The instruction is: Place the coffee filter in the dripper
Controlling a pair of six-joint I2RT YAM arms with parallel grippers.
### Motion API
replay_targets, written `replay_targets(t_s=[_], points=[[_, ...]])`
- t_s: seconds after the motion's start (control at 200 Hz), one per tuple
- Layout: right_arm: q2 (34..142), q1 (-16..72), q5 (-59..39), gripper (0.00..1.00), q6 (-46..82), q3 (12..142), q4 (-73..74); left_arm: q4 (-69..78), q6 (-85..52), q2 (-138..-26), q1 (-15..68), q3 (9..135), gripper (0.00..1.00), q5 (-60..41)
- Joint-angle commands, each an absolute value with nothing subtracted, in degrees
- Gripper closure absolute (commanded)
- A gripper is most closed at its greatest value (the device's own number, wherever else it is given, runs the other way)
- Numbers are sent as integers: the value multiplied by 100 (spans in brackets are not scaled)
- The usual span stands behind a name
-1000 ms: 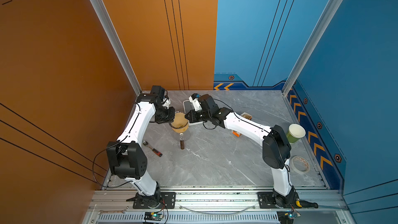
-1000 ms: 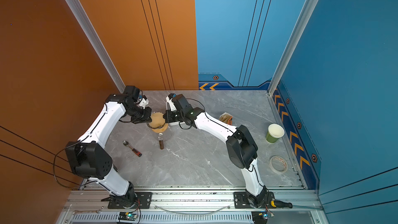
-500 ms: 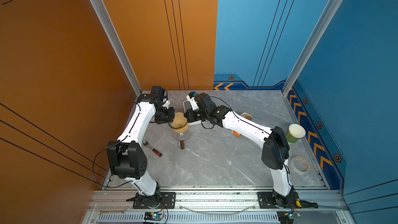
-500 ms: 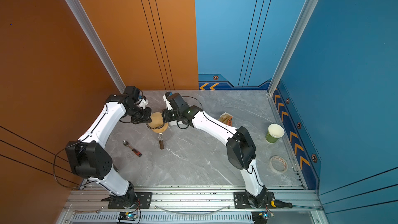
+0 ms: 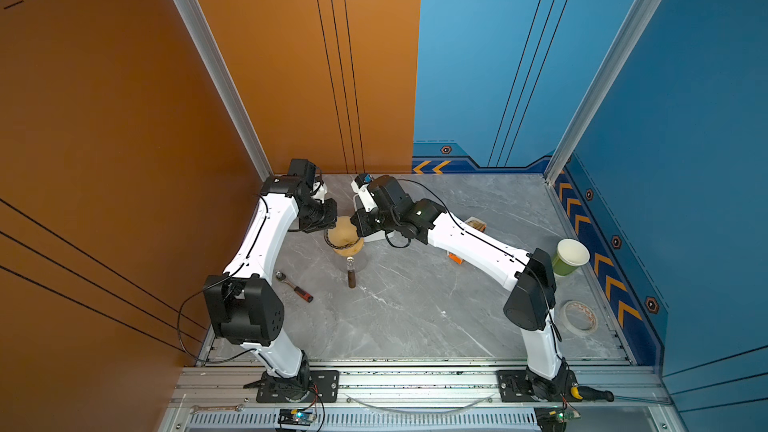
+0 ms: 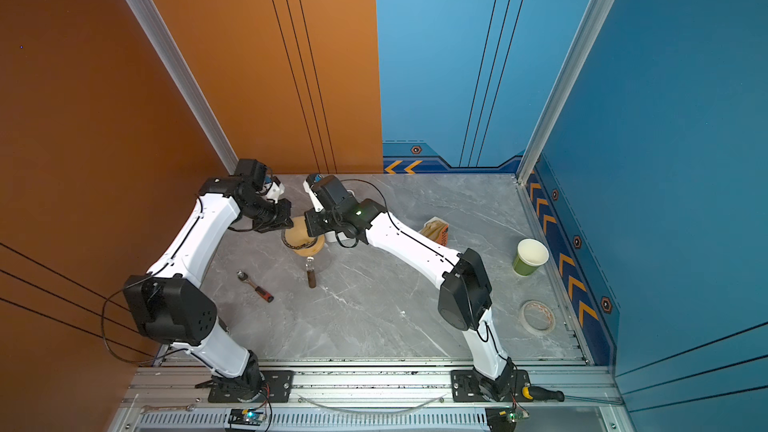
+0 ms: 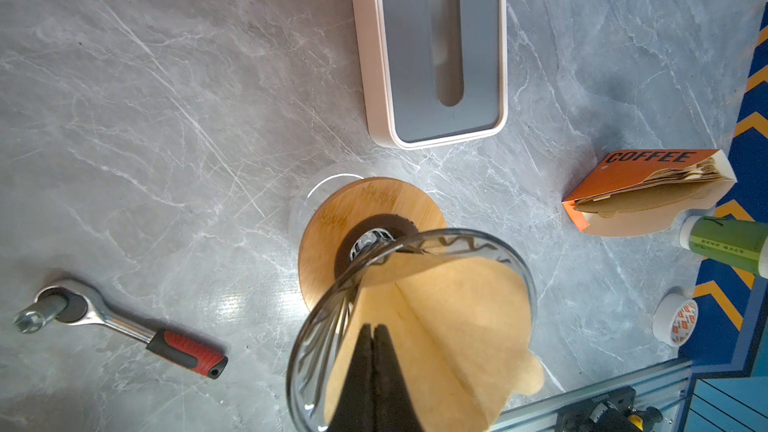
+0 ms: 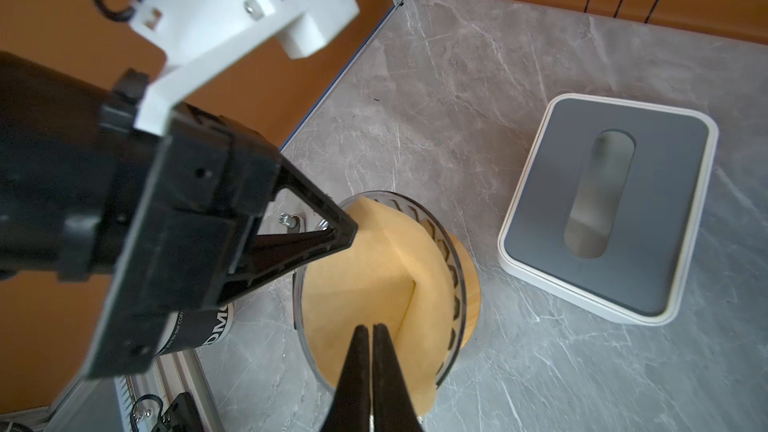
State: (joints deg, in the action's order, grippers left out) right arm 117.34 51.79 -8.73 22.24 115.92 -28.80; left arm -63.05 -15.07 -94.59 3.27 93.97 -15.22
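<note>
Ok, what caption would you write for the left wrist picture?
Shut left gripper at the tan coffee filter inside the see-through dripper, over a wooden ring.

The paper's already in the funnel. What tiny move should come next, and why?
Probably nudge the shut left gripper and right gripper outward, pressing the filter against the dripper wall: it sits inside, but a fold stands off and one edge overhangs the rim.

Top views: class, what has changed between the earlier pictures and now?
The right hand rose a little, still over the dripper. Nothing was grasped or released. The left hand, shut, and the coffee filter inside the dripper stayed put.
</note>
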Motion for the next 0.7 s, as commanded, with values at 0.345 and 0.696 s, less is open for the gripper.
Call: replay_targets(t_s=[0.345,0.696], points=[[12757,5394,-611,100,1996,12796,-4100,-6346,-1536,-9458,256,9501,99,-1490],[12838,5422,-477,100,1840,12993,-4521,-6345,-1521,-9744,255,9510,99,-1389]])
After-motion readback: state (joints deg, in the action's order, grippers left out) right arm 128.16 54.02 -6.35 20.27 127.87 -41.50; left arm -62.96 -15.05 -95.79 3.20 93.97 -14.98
